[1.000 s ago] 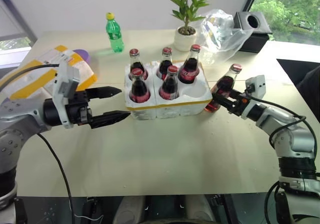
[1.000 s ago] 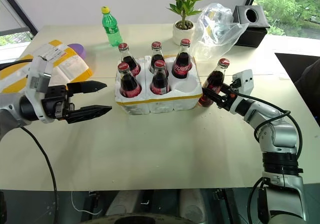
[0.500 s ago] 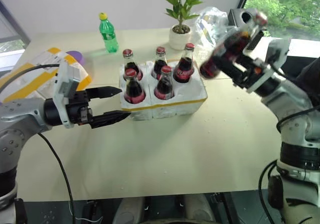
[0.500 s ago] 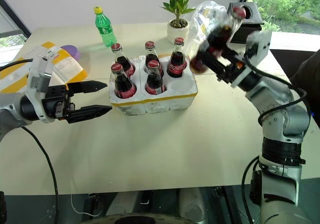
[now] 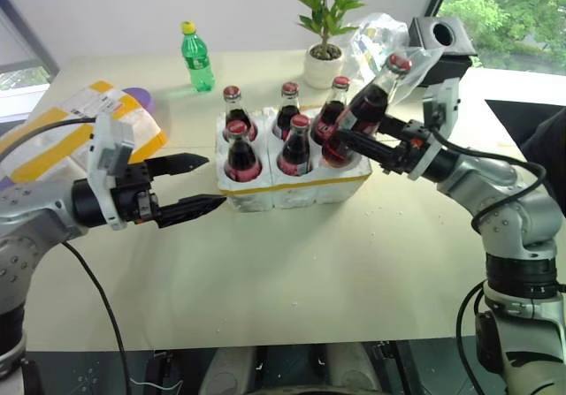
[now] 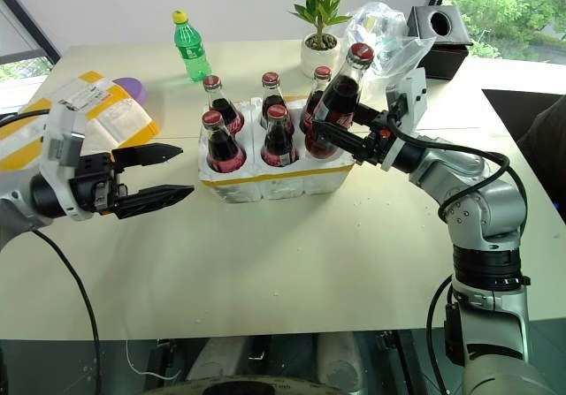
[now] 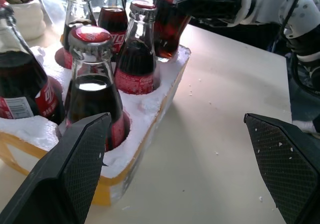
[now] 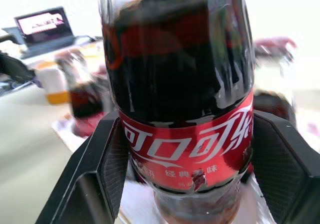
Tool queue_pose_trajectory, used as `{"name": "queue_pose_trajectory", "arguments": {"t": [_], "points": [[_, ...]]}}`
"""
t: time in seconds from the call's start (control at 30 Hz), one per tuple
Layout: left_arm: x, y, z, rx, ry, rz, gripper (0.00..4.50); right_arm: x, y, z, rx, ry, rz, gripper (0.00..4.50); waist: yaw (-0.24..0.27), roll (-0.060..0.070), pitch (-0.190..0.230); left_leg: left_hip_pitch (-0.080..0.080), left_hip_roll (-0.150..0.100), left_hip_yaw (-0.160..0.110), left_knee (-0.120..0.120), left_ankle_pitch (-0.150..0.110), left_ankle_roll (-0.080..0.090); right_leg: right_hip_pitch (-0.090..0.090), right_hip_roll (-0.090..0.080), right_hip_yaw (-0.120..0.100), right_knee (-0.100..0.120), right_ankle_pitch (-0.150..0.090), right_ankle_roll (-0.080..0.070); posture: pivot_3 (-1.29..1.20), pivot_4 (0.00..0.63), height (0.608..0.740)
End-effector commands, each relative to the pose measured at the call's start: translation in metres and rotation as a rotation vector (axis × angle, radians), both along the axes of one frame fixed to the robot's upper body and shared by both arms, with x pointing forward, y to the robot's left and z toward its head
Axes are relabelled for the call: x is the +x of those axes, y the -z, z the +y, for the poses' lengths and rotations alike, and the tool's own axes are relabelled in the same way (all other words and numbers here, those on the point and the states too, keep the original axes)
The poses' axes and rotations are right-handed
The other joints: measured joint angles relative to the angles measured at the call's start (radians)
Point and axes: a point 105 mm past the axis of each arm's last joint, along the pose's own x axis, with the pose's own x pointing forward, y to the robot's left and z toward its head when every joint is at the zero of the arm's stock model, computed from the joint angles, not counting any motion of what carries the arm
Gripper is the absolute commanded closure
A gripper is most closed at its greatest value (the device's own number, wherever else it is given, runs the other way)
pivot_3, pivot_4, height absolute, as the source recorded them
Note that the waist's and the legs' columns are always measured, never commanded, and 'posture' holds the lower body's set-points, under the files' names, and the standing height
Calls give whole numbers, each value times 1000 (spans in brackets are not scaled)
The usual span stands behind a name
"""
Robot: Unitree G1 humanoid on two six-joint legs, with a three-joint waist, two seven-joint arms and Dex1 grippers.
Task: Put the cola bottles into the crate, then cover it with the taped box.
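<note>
Right gripper (image 6: pixel 340 136) jaws clenched on a tilted cola bottle (image 6: pixel 336 105) over the crate's (image 6: pixel 274 181) 3 o'clock end; five bottles (image 6: pixel 217 142) seated. Left gripper (image 6: pixel 157 177) jaws released at crate's 9 o'clock.

Five cola bottles (image 6: pixel 265 130) upright in white crate (image 6: pixel 274 178), sixth bottle (image 6: pixel 336 103) tilted above it, taped box (image 6: pixel 93 117) left

The right gripper (image 6: pixel 329 135), clamped on the sixth cola bottle (image 6: pixel 338 103), is no longer beside the crate's (image 6: pixel 274 178) right end, where the bottle leaned low near the surface (image 6: pixel 292 262) a second ago. It has risen and swung in over the crate. The bottle now tilts above the empty near-right well, its base just over the rim.
</note>
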Motion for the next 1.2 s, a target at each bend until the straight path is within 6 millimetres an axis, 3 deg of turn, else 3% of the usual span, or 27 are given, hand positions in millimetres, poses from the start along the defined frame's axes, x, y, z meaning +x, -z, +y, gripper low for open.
{"name": "queue_pose_trajectory", "arguments": {"t": [0.03, 0.17, 0.27, 0.3, 0.43, 0.57, 0.73, 0.9, 1.1, 1.2], "points": [[-6, -13, 1, -4, -1, -63, 0, -2, -4, 4, -26, -26, -49, 1656, -1, 0, 0, 0, 0, 0, 0, 0, 0, 0, 0, 0, 0, 0, 0, 0, 150, 740], [-6, -12, 2, -4, -7, -60, 0, 5, 20, 7, -88, -14, 28, 1656, 0, 0, 0, 0, 0, 0, 0, 0, 0, 0, 0, 0, 0, 0, 0, 0, 150, 740], [-5, -11, 4, -1, -17, -58, 0, 7, 34, 11, -114, -20, 81, 186, 0, 0, 0, 0, 0, 0, 0, 0, 0, 0, 0, 0, 0, 0, 0, 0, 150, 740], [-5, -11, 4, 0, -20, -57, 0, 8, 37, 13, -117, -24, 89, 78, 0, 0, 0, 0, 0, 0, 0, 0, 0, 0, 0, 0, 0, 0, 0, 0, 150, 740], [-5, -9, 9, 10, -50, -53, 0, 7, 38, 15, -140, -29, 85, 78, 0, -1, -1, 1, 0, 0, 0, 0, 0, 1, 0, 0, 0, 0, 0, 0, 150, 740], [-5, -7, 27, 52, -160, -75, 0, -12, 20, 12, -125, -127, 60, 78, 0, -1, 0, 1, 0, 0, 0, 0, 0, 1, 0, 0, 0, 0, 0, 0, 150, 740], [-6, -6, 65, 140, -370, -118, 0, -37, -6, 1, -133, -236, 18, 78, -1, 0, 0, 0, 0, 0, -2, 0, 0, 0, 0, 0, -1, 0, 0, 0, 150, 740], [-31, -1, 145, 427, -717, -184, 0, -61, -30, -26, -216, -319, -13, 78, 0, 0, 0, 0, 1, 1, -1, -1, 1, 1, 0, 0, -2, -2, -4, 0, 150, 740], [-76, 37, 214, 837, -890, -111, 0, -64, -36, -30, -208, -348, 25, 78, 1, -1, -1, 0, 4, 2, -2, -3, -1, 4, 0, 0, -11, -2, -6, 0, 150, 740], [-77, 52, 242, 992, -965, -121, 0, -69, -41, -20, -208, -404, -2, 78, 5, -1, -1, 0, 5, 4, -2, -4, -1, 4, 0, 0, -14, -2, -7, 0, 150, 740]]}}
